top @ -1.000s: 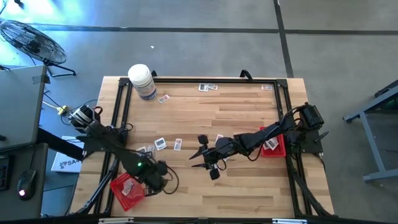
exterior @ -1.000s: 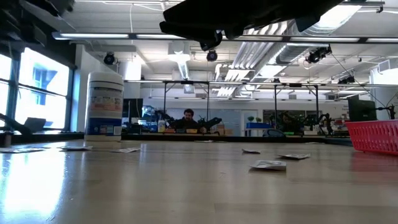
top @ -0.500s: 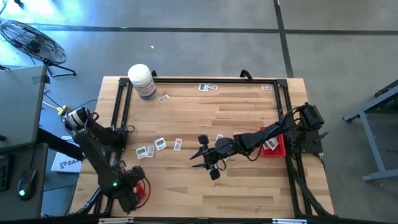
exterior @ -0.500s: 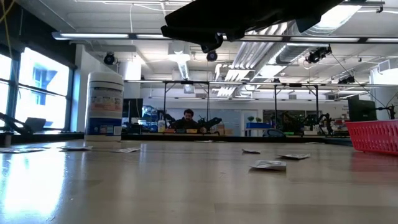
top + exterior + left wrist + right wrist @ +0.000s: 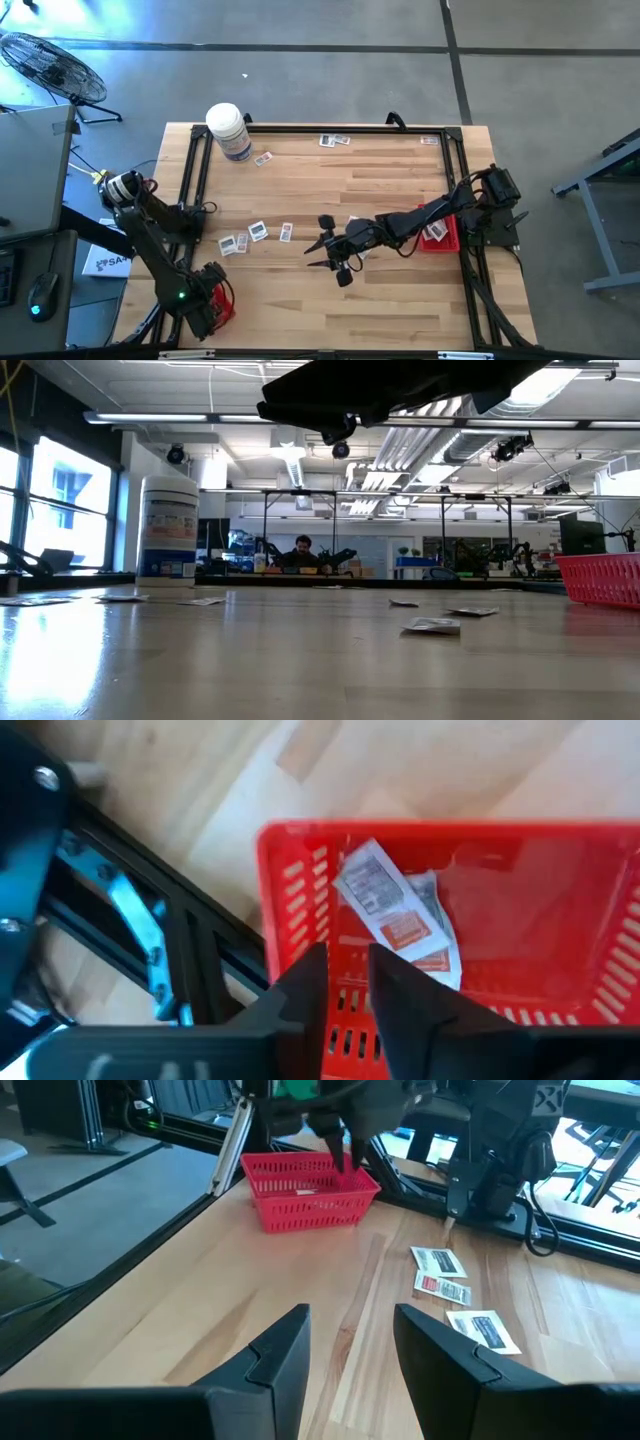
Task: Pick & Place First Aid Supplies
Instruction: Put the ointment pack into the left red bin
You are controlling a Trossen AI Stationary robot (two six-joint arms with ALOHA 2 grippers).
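Left gripper (image 5: pixel 348 982): over the red tray (image 5: pixel 600 935) at the table's near left corner; fingers slightly parted, nothing between them
Packets in tray (image 5: pixel 395 915): a few lie flat on the tray floor, overlapping
Right gripper (image 5: pixel 350 1342): hovers mid-table, jaws apart, empty
Loose packets (image 5: pixel 258 232): scattered flat on the wood, a cluster left of centre, a few near the white jar (image 5: pixel 229 130) and along the far edge
Handling: judged very light, thin, pliable, probably slick; little to hold when flat
Where to grip: pinch across one edge, fingertips pressed to the table (image 5: pixel 400 300)
Risk: sliding away or two lifting together
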